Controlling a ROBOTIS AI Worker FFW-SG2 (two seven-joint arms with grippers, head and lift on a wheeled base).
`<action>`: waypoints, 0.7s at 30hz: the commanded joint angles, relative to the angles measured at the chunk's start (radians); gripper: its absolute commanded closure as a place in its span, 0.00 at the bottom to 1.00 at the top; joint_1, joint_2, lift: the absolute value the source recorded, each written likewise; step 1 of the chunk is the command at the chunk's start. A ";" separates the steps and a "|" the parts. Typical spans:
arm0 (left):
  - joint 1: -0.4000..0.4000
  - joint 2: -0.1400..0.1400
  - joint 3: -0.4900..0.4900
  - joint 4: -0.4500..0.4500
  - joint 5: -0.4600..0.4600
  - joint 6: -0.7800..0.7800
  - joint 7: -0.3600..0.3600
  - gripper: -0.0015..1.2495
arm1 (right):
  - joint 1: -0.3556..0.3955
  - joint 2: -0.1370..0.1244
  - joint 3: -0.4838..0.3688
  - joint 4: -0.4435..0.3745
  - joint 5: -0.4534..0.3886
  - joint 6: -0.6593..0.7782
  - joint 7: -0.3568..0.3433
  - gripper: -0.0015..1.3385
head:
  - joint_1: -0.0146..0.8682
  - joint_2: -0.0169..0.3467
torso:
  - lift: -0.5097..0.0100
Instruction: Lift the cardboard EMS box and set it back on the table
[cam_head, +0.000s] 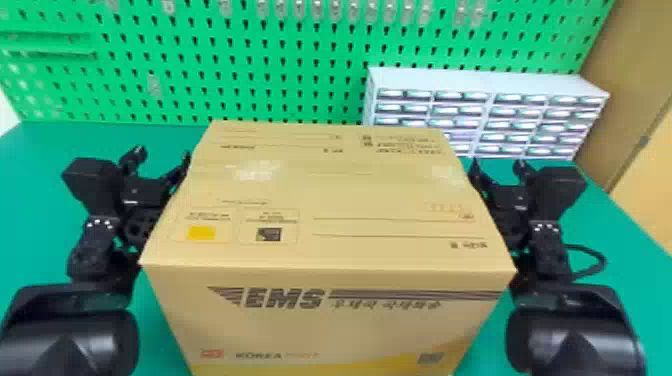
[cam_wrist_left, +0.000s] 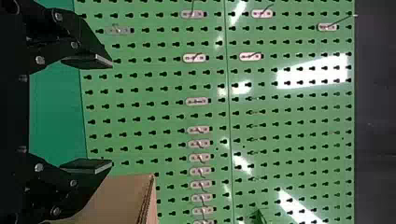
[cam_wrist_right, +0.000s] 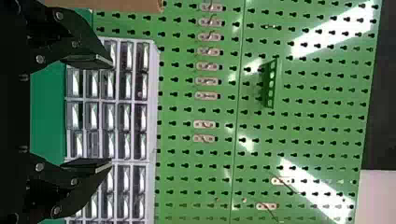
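- Where the head view looks down, the cardboard EMS box (cam_head: 330, 200) is between left gripper (cam_head: 161, 156) and right gripper (cam_head: 499, 164), over the green desk (cam_head: 40, 150); can't tell if its base touches.
- Left wrist view: left gripper (cam_wrist_left: 112, 113) fingers wide apart, box beside one finger, outside the gap.
- Right wrist view: right gripper (cam_wrist_right: 112, 112) fingers apart too, box edge past one finger, drawer cabinet (cam_wrist_right: 153, 93) behind.

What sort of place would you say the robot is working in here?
Probably a workshop or a robotics lab: a green pegboard fitted with small hooks rises behind the work table, and a cabinet of little drawers stands in front of that board.
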 joint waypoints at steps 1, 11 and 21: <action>0.000 0.000 0.001 -0.002 0.001 0.001 0.000 0.40 | -0.001 0.000 0.009 -0.001 -0.001 0.004 0.000 0.38 | 0.78 0.01 | 0.79; -0.002 0.000 0.009 -0.015 0.000 0.006 0.000 0.40 | -0.004 -0.006 0.017 -0.013 -0.004 0.030 0.000 0.38 | 0.78 0.01 | 0.79; -0.022 0.000 0.029 -0.088 0.018 0.061 0.012 0.40 | -0.024 -0.009 0.026 -0.136 0.048 0.156 0.000 0.38 | 0.78 0.01 | 0.79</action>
